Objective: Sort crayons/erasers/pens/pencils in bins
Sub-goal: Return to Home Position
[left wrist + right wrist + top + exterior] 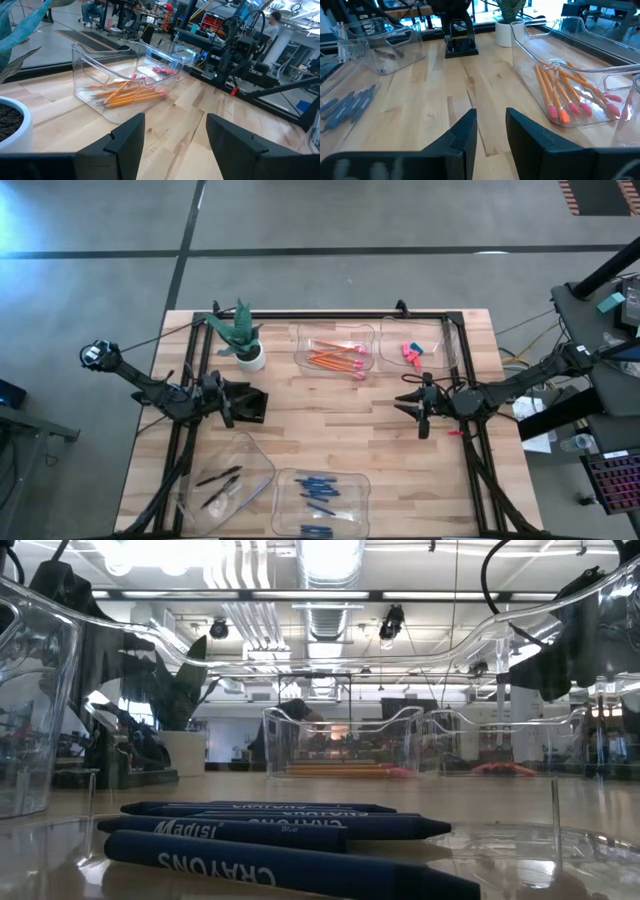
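**Four bins filled, both tools empty over the table**

The wooden table [330, 430] carries four clear bins. Taking the high view as a clock face centred on the table, the bin of pencils [338, 358] sits at about 12 o'clock, its orange sticks lying in a loose bundle with pink ends toward 3 o'clock. Just beside it, at about 1 o'clock, the bin of erasers [412, 354] holds a few pink blocks and one light-blue block. At about 7 o'clock, the bin of pens [220, 485] holds a few slim dark sticks, lying apart from each other. At 6 o'clock, the bin of crayons [322, 495] holds several dark-blue sticks; the low view looks across them from inside that bin, and they lie side by side on its floor.

The left tool [250, 405] hovers at about 9 o'clock, pointing toward 3 o'clock, its fingers about half open with nothing between them; its wrist view shows bare wood in the gap. A potted plant [243, 340] stands near it, at about 11 o'clock.

The right tool [412, 408] hangs at about 3 o'clock, pointing toward 9 o'clock, its fingers set to a narrow gap and holding nothing. One small red piece [455, 433] lies on the table by the right arm, outside every bin; what it is cannot be told.
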